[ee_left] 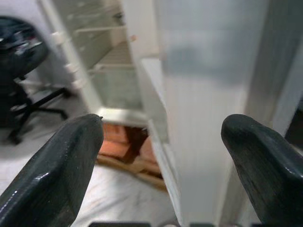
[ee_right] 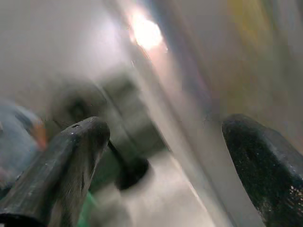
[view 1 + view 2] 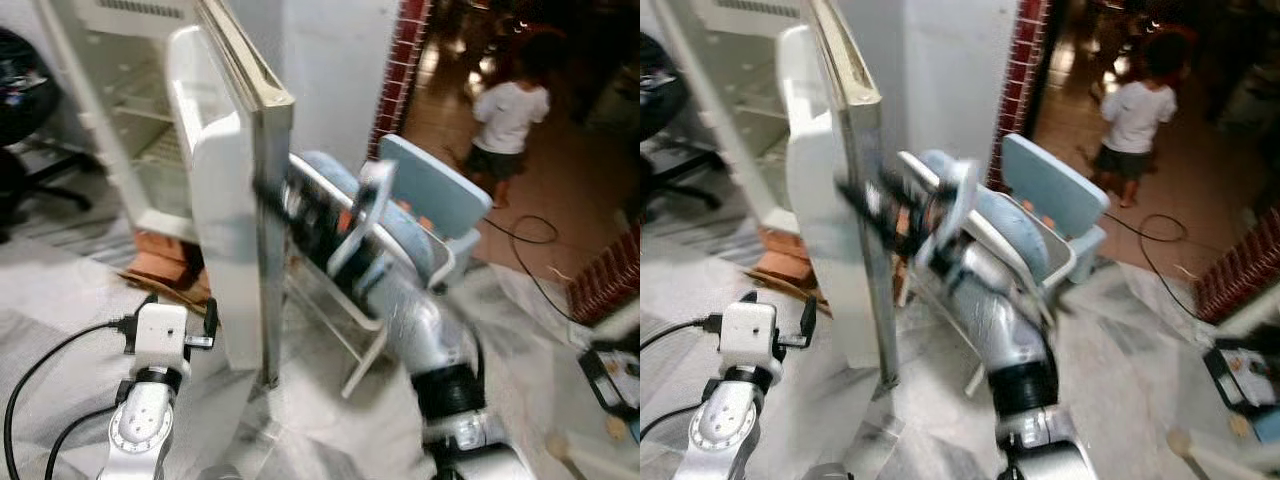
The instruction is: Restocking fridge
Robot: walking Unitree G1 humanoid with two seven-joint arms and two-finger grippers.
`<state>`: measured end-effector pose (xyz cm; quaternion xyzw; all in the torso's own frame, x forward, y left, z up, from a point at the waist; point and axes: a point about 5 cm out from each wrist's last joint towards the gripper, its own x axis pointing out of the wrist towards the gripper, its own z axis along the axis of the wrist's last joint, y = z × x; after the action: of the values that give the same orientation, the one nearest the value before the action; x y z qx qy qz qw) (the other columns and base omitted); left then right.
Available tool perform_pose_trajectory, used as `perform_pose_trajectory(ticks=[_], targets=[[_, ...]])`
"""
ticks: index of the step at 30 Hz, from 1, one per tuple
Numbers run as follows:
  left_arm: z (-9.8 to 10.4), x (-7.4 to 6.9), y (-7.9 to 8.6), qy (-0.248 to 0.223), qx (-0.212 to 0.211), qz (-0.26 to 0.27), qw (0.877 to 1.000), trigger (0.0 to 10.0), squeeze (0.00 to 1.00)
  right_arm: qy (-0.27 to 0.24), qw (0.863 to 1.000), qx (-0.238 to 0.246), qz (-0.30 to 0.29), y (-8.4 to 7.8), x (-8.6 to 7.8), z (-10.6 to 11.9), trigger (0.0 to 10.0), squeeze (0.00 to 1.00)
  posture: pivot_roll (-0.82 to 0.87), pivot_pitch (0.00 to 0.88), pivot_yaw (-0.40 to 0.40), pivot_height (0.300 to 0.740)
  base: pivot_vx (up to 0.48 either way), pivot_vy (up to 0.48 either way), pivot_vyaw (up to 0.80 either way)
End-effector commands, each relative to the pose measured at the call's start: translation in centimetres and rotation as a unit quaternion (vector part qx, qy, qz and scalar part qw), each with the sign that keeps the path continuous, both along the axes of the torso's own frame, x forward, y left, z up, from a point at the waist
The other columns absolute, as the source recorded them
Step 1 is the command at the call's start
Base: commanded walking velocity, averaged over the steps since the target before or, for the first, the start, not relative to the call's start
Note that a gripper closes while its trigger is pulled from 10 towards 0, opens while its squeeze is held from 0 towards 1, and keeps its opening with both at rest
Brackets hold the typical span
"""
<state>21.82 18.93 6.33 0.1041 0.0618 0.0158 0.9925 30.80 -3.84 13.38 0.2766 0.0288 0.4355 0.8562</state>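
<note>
- The white fridge (image 3: 130, 110) stands at the upper left with its door (image 3: 225, 200) swung open toward the robot; its pale wire shelves (image 1: 111, 56) show inside.
- The door's edge faces the camera, its cream-coloured rim running from the upper middle down to the marble floor (image 3: 60, 290).
- The right gripper (image 3: 270, 195) is raised at the outer face of the door, its silver arm reaching up from the lower right; it is motion-blurred in the head views.
- In the right wrist view the two black fingers (image 2: 71, 161) stand wide apart with nothing between them, a blurred pale surface close ahead; whether they touch the door cannot be told.
- The left gripper (image 1: 163, 156) is low, pointing at the inner face of the door, its jaws spread wide and holding nothing.
- Reddish bricks (image 3: 160, 262) lie under the fridge's base.
- A light-blue chair (image 3: 430, 200) stands just behind the door, on the right.
- A black office chair (image 3: 25, 120) stands at the far left beside the fridge.
- A person in a white shirt (image 3: 508, 115) stands in the dim room at the upper right, well apart from the robot.
- A black cable (image 3: 530, 250) trails across the floor at the right.
</note>
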Motion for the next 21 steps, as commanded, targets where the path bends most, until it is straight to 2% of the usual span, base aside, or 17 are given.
perform_pose_trajectory(ticks=[1,2,4,6,9,14,15,17,21], targets=[[0.0,0.1,0.2,-0.001,0.004,0.000,1.000,10.0,0.00,-0.024,0.995,-0.060,-0.077,-2.8,0.6,-0.8,10.0,0.00,0.12,0.013,-0.079,0.740,0.000,0.000,0.00],[0.0,0.2,0.2,-0.001,0.004,-0.001,1.000,10.0,0.00,-0.020,0.994,-0.067,-0.089,-3.3,0.5,-1.0,10.0,0.00,0.11,0.011,-0.078,0.740,0.000,0.000,0.00],[0.1,0.2,0.3,-0.001,0.007,-0.001,1.000,10.0,0.00,-0.030,0.978,-0.107,-0.177,-6.1,0.0,-1.3,10.0,0.00,0.11,0.008,-0.075,0.740,0.000,0.000,0.00],[0.1,0.3,0.3,0.000,0.009,-0.005,1.000,10.0,0.00,-0.029,0.968,-0.122,-0.216,-7.3,-0.3,-1.5,10.0,0.00,0.11,0.007,-0.071,0.740,0.000,0.480,0.00],[0.3,0.6,0.2,-0.004,0.012,-0.010,1.000,10.0,0.00,-0.024,0.946,-0.145,-0.290,-9.3,-0.5,-2.0,10.0,0.00,0.10,0.004,-0.062,0.740,0.000,0.480,0.00],[1.0,1.7,0.3,-0.020,0.029,-0.023,0.999,10.0,0.00,-0.012,0.913,-0.167,-0.371,-11.4,-1.3,-3.1,10.0,0.00,0.09,0.000,-0.048,0.740,0.000,0.480,0.00],[1.0,1.7,0.3,-0.020,0.029,-0.023,0.999,10.0,0.00,-0.012,0.913,-0.167,-0.371,-11.4,-1.3,-3.1,10.0,0.00,0.09,0.000,-0.048,0.740,0.000,0.480,0.00],[1.0,1.8,0.4,-0.021,0.028,-0.020,0.999,10.0,0.00,0.000,0.902,-0.174,-0.395,-11.9,-1.6,-3.4,10.0,0.00,0.09,0.000,-0.053,0.740,0.000,0.480,0.00],[0.8,1.8,0.4,-0.019,0.023,-0.015,0.999,10.0,0.00,0.005,0.895,-0.180,-0.409,-12.2,-1.7,-3.5,10.0,0.00,0.08,0.000,-0.060,0.740,0.000,0.480,0.00]])
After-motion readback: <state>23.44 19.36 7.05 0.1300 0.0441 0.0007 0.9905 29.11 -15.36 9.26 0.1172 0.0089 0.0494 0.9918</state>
